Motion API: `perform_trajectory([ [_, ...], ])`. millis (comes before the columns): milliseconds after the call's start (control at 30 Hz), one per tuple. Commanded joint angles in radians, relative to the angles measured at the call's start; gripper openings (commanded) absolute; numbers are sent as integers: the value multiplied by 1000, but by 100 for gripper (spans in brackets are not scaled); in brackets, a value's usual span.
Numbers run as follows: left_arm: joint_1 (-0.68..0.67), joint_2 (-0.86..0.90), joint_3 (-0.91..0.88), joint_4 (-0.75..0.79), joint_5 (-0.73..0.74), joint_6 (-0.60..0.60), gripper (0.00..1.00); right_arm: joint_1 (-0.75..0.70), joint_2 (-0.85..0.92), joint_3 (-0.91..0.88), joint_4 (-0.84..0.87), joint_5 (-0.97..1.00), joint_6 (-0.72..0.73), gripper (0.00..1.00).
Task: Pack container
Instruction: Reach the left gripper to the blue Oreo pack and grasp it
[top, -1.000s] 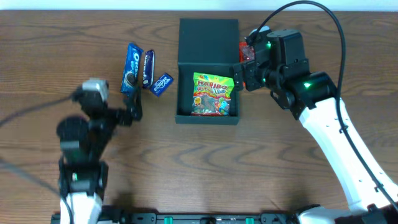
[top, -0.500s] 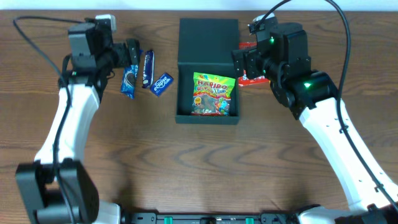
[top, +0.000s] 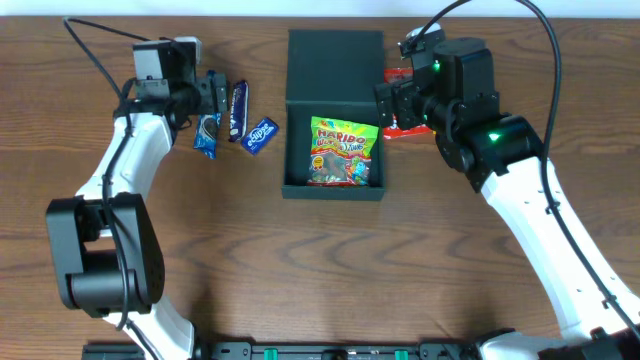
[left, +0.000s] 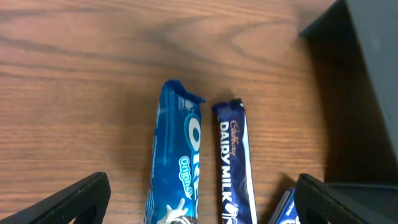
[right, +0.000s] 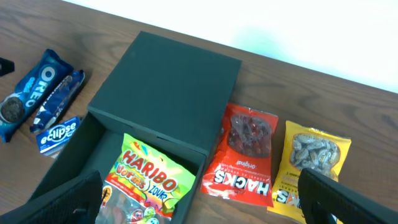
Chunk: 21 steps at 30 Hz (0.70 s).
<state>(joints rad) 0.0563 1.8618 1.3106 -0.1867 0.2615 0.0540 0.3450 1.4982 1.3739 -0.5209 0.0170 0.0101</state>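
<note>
The dark green-black container (top: 298, 185) stands open at the table's middle, its flap lid (top: 335, 65) folded back. A Haribo packet (top: 344, 150) lies inside it, also seen in the right wrist view (right: 146, 180). My left gripper (top: 213, 88) is open over the top ends of an Oreo packet (left: 177, 162) and a Dairy Milk bar (left: 234, 165); it holds nothing. My right gripper (top: 392, 108) is open and empty above the container's right wall, over a red Hacks packet (right: 244, 155).
A small blue Eclipse packet (top: 261, 135) lies right of the Dairy Milk bar (top: 238, 108). A yellow Hacks packet (right: 311, 165) lies right of the red one. The table's far edge runs just behind the lid.
My left arm has swung from the front left up to the snacks at the back left and now hovers over them. My right gripper has shifted slightly back.
</note>
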Motion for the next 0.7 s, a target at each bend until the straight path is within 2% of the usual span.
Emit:
perform_trajectory([
  [0,3,19,20,-19,-7,21,95,-6,-7,13,-3,9,-15,99],
  [167,3,70,20,-62,-8,21,95,-6,-7,13,-2,9,-15,99],
  [367,3,145,20,-60,-104,21,95,-6,-7,13,-3,9,-15,99],
  [533,3,174,20,-51,-139,21,100,-6,-7,13,-3,9,-15,99],
  [600,3,179,20,-48,-139,21,88,-6,-7,13,-3,9,-15,99],
  [667,3,179,20,-47,-139,21,82,-6,-7,13,-2,9,-15,99],
])
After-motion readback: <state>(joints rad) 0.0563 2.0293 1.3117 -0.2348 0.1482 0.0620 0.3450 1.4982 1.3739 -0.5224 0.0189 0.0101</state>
